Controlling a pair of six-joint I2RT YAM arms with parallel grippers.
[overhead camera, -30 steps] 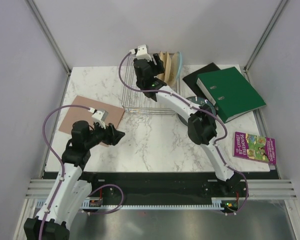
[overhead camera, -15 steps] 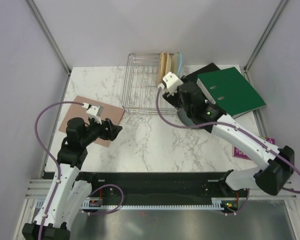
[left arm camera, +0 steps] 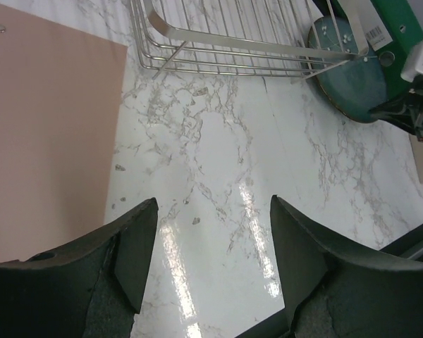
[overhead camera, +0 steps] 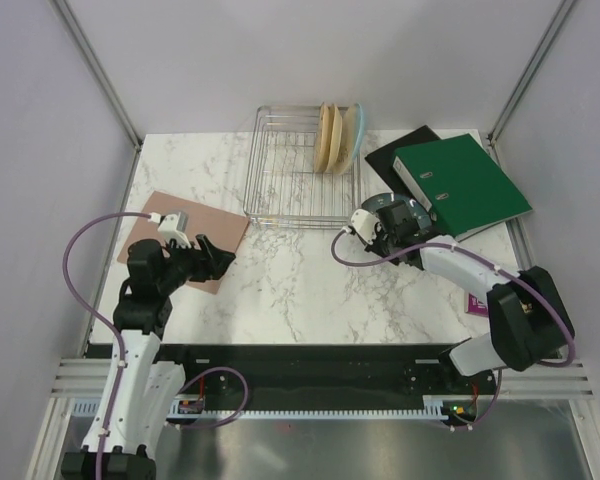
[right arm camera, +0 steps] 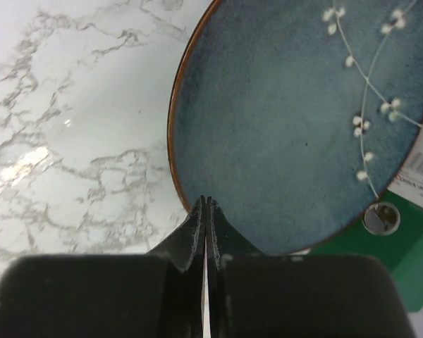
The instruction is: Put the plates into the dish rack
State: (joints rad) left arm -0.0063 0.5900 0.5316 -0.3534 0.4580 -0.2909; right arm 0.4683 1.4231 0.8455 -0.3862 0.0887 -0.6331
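Silver wire forms the dish rack (overhead camera: 298,175), which I see from above at the back centre of a white marble table (overhead camera: 300,285). Three plates stand on edge in the rack's back right corner: two cream-yellow plates (overhead camera: 327,138) side by side, and just to their right a plate with a light-blue edge (overhead camera: 358,128). The fourth, a dark slate-blue plate (overhead camera: 398,212) with white specks, is outside the rack, near its front right corner and against a green ring binder (overhead camera: 465,185). I cannot tell whether it lies flat or leans on the binder. The right gripper (overhead camera: 363,228) is at this plate's near rim. In its wrist camera the two fingers are pressed together, leaving only a thin pale line, and their tips meet right at the brown edge of the dark plate (right arm camera: 303,120). I see nothing held between them. The left gripper (overhead camera: 223,262) hovers well above the near left part of the table, beside a pinkish-brown board (overhead camera: 180,232). Its wrist camera shows the fingers (left arm camera: 137,246) spread wide apart, with bare marble between them and nothing in their hold. A purple book (overhead camera: 515,295) lies near the table's right edge, partly covered by the right arm.
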